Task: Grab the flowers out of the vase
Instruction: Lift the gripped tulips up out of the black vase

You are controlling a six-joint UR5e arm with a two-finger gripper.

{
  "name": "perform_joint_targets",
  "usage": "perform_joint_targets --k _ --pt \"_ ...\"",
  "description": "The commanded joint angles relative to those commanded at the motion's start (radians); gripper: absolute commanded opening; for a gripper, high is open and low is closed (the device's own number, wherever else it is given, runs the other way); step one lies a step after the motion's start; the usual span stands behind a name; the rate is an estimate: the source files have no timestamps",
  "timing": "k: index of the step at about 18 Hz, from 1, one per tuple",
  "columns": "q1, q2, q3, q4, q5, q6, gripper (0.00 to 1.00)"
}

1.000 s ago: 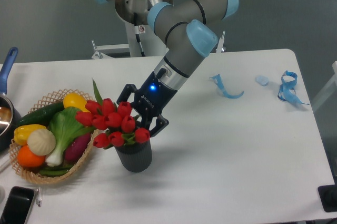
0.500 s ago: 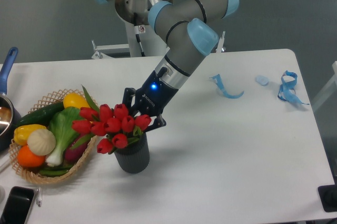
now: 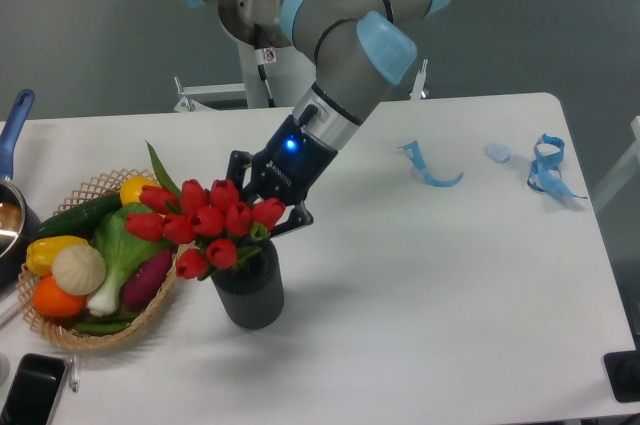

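On table, flowers tilt left from vase.

Basket: vegetables inside, table's left.
Pan: left edge.
Phone: front-left corner.
Blue ribbons: right.

flowers: red buds, green leaves
vase: dark grey, vertical ribs
gripper: black, with a small blue light glowing on its body
arm: silver-grey with light blue joint caps
basket: tan woven wicker
vegetables: yellow, orange, green-and-white, purple, cream
table: plain white
ribbons: light blue
pan handle: blue
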Motion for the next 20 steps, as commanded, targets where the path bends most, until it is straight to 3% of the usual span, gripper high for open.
perform_joint_targets --k 15,20 --pt "0.034 0.097 0.140 -0.003 -0.032 -0.230 0.34" --pt "0.041 0.144 0.224 -0.003 -0.060 -0.405 0.34"
